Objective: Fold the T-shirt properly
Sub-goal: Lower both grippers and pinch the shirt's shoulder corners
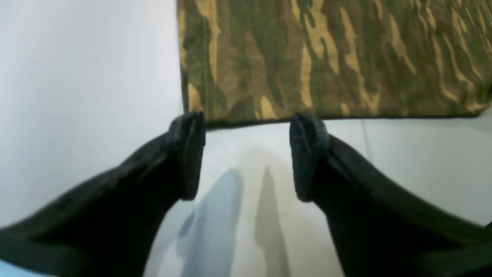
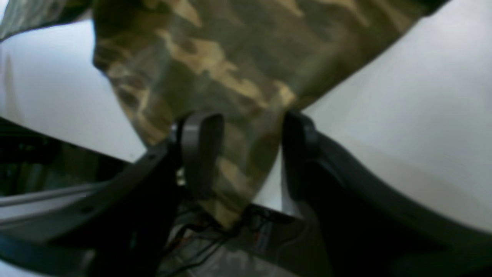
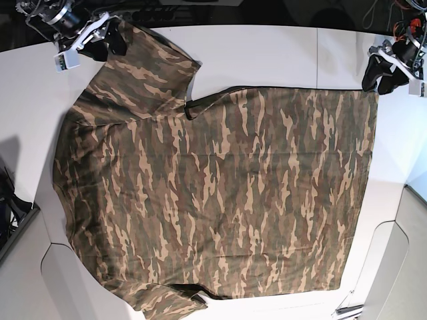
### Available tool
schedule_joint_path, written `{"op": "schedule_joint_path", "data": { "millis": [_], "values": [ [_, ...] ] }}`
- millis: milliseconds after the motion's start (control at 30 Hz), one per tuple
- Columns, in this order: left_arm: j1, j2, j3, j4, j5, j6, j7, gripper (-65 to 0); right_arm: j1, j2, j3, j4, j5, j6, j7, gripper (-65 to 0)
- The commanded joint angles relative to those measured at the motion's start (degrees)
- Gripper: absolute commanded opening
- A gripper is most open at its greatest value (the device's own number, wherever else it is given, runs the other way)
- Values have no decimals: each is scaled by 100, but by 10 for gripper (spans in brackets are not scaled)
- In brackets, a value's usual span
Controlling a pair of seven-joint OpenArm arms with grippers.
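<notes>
The camouflage T-shirt (image 3: 213, 200) lay spread flat across the white tabletop (image 3: 267, 53), its dark collar (image 3: 200, 100) toward the right gripper's side. The left gripper (image 1: 246, 154) stood wide, holding nothing, just off a shirt corner. The right gripper (image 2: 242, 154) was spread, with sleeve fabric hanging loose between its fingers.

White table (image 3: 267, 47) — camouflage T-shirt (image 3: 220, 193) spread flat.
</notes>
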Motion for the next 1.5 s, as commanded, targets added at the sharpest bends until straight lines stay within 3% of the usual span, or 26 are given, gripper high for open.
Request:
{"op": "schedule_joint_path", "data": {
  "millis": [0, 233, 900, 1067, 1100, 1167, 1333, 1467],
  "values": [
    [-74, -120, -48, -4, -26, -54, -116, -274, -17, 11, -15, 66, 57, 59, 66, -363],
    [-490, -227, 7, -481, 48, -54, -120, -274, 20, -236, -52, 66, 33, 61, 63, -363],
    [-769, -304, 1200, -684, 522, 94, -348, -274, 74, -271, -52, 66, 37, 59, 66, -363],
    [-772, -293, 1224, -682, 535, 131, -356, -276, 74, -271, -52, 66, 39, 59, 68, -364],
    [-772, -293, 1224, -682, 535, 131, -356, -288, 74, -271, -52, 66, 39, 59, 68, -365],
    [-772, -293, 1224, -682, 538, 129, -352, -383, 79, -271, -52, 66, 42, 59, 70, -400],
    [-774, -295, 1224, -680, 535, 105, -376, -644, 162, -321, -52, 66, 35, 63, 70, -641],
    [-778, -295, 1189, -651, 516, -54, -439, -650, 254, -511, -46, 68, 37, 90, 63, -650]
  ]
}}
